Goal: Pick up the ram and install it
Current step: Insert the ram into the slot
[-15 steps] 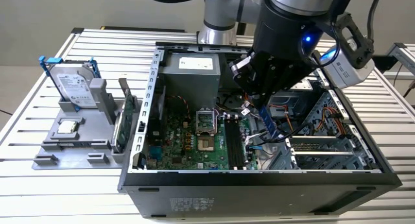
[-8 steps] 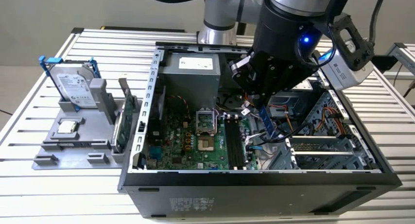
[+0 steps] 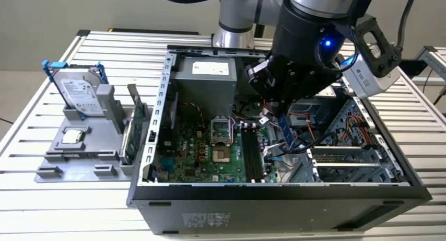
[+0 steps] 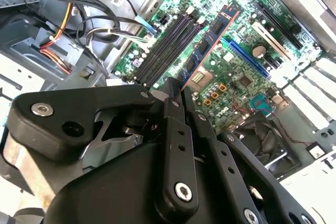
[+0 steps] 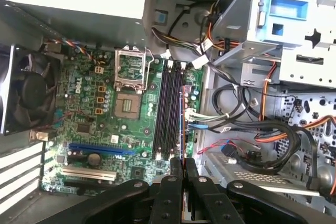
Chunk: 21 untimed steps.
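Note:
The ram (image 3: 285,130) is a thin blue stick held on edge by my gripper (image 3: 279,113), which is shut on its upper end. It hangs inside the open computer case (image 3: 279,191), just above the motherboard (image 3: 202,157) and slightly to the exterior view's right of the black memory slots (image 3: 251,152). In the second wrist view the ram (image 4: 210,38) reaches from the fingertips (image 4: 173,90) out over the board beside the slots. In the first wrist view the ram (image 5: 182,121) shows edge-on beyond my gripper (image 5: 182,165), beside the slots (image 5: 168,111).
A grey holder (image 3: 83,152) at the exterior view's left carries a hard drive (image 3: 77,94), a silver processor chip (image 3: 73,137) and a green expansion card (image 3: 137,123). Inside the case are the power supply (image 3: 206,73), loose cables (image 5: 247,129), a fan (image 5: 26,98) and drive bays (image 5: 294,19).

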Available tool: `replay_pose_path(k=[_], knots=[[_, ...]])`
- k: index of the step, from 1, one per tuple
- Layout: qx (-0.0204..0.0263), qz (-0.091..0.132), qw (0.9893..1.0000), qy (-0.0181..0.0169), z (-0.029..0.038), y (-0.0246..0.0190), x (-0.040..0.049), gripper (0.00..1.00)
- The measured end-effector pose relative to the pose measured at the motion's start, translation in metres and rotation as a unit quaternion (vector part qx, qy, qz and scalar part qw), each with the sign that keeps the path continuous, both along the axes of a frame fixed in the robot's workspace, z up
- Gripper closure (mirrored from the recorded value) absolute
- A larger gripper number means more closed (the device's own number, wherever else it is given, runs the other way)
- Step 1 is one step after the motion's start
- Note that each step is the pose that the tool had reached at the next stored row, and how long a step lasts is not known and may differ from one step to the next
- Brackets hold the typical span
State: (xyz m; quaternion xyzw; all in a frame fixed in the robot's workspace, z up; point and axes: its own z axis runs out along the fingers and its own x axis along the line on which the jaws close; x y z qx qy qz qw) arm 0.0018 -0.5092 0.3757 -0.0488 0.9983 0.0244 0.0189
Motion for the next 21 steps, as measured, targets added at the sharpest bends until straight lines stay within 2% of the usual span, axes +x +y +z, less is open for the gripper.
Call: replay_pose_path(k=[21], knots=[[-0.0005,-0.03,0.9995,0.0,-0.0025,0.0006,0.0,1.0]])
